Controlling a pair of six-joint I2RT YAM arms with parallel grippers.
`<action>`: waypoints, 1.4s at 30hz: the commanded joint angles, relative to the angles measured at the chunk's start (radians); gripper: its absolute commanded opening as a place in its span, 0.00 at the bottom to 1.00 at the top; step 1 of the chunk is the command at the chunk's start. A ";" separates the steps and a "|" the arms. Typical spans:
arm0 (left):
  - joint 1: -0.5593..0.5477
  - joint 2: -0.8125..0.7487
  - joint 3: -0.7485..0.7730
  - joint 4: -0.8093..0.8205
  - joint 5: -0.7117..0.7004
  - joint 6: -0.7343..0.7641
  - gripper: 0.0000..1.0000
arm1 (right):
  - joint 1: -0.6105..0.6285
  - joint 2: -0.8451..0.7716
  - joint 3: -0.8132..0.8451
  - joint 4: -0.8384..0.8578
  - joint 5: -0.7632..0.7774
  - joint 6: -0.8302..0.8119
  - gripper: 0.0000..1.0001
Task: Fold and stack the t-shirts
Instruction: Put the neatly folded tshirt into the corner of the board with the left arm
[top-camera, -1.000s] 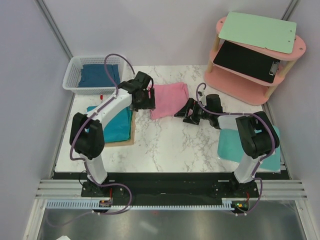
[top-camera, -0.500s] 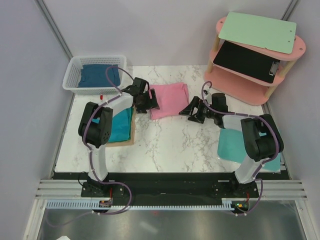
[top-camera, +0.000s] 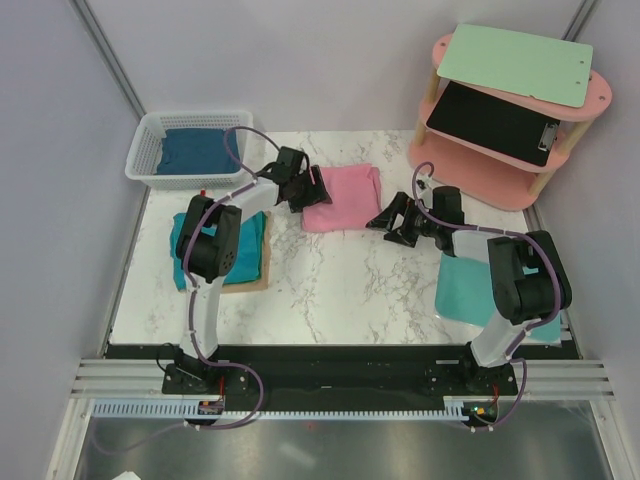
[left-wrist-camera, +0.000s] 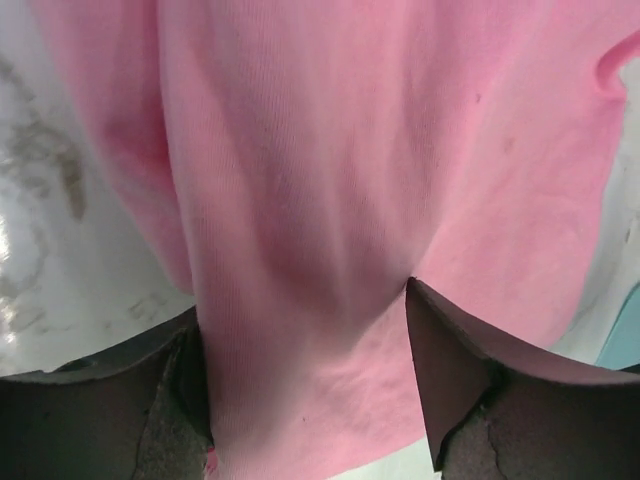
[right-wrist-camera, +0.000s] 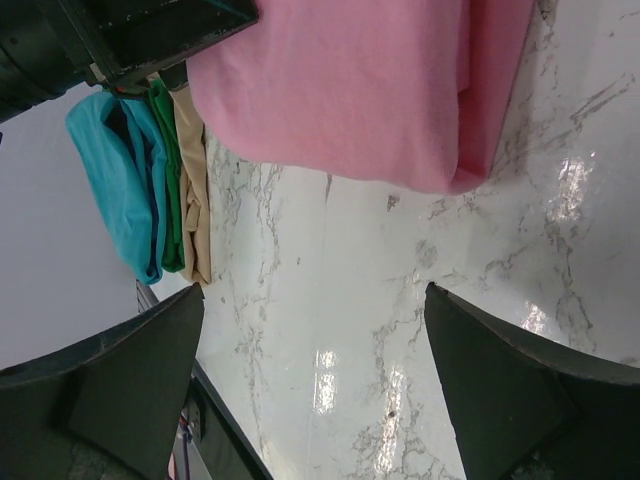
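1. Plainly shows the pink t-shirt folded flat on the marble counter, toward its far middle.
2. Finds the left claw at that shirt's left edge, fingers spread wide, with pink cloth running between them and nothing clamped.
3. Puts the right claw just off the shirt's near right corner, over bare marble, gaping wide, gripping nothing and touching no cloth.
4. Places a teal t-shirt at the counter's right edge under the right arm, and a folded stack with teal on top at the left.
5. Sets a dark blue t-shirt in the white basket at the far left corner.
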 joint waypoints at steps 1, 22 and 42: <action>-0.046 0.126 0.056 -0.017 0.042 -0.029 0.64 | -0.015 -0.041 -0.008 0.012 -0.029 -0.017 0.98; 0.043 -0.304 0.137 -0.429 0.082 0.196 0.02 | -0.046 -0.088 -0.085 0.026 -0.046 -0.026 0.98; 0.454 -0.646 -0.111 -0.670 0.274 0.353 0.02 | -0.046 -0.047 -0.122 0.089 -0.072 -0.008 0.98</action>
